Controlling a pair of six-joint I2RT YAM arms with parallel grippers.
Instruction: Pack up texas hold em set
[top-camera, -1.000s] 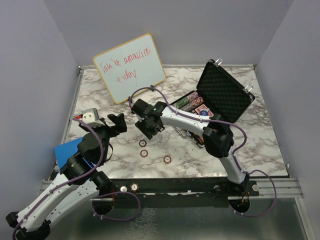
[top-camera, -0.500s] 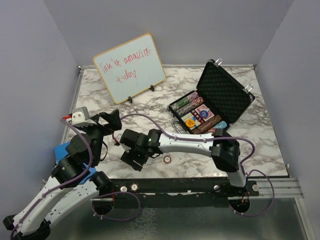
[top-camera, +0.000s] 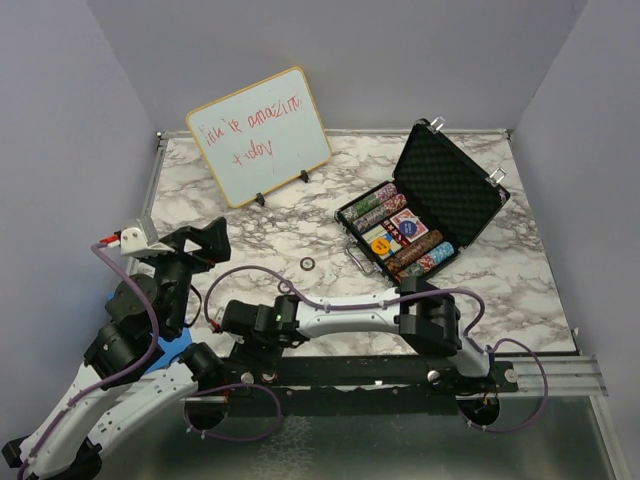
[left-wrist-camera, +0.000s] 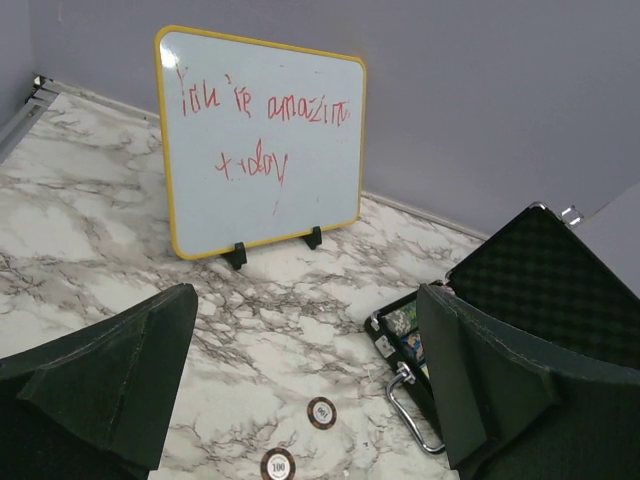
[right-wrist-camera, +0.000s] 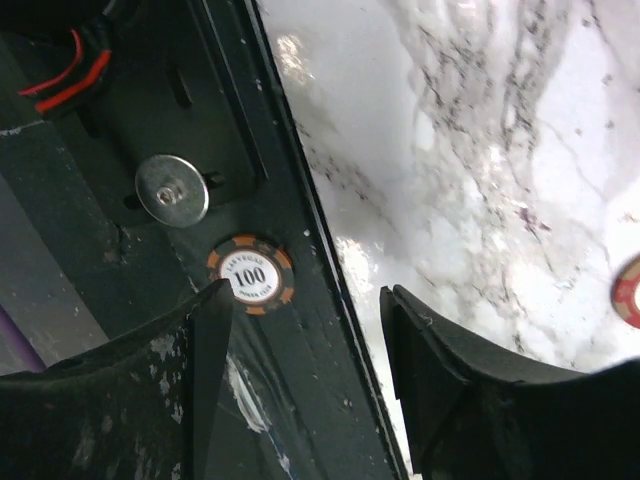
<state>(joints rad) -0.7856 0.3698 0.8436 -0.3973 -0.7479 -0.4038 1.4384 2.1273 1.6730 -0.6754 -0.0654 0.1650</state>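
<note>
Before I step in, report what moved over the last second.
The right pincer swung from mid-table back to the near rail and now hangs open over a 100 chip lying there. The left pincer drew back slightly, open as before. The case and whiteboard stayed put.

**Poker set, partly packed.**
The black briefcase (top-camera: 452, 188) is lying open, holding chip rows (top-camera: 372, 208), red card decks (top-camera: 408, 226) and an orange-yellow disc (top-camera: 380, 244); loose chips are resting on the marble table (top-camera: 520, 290), and a 100-marked chip (right-wrist-camera: 250, 283) on the black rail (right-wrist-camera: 300, 330).
</note>
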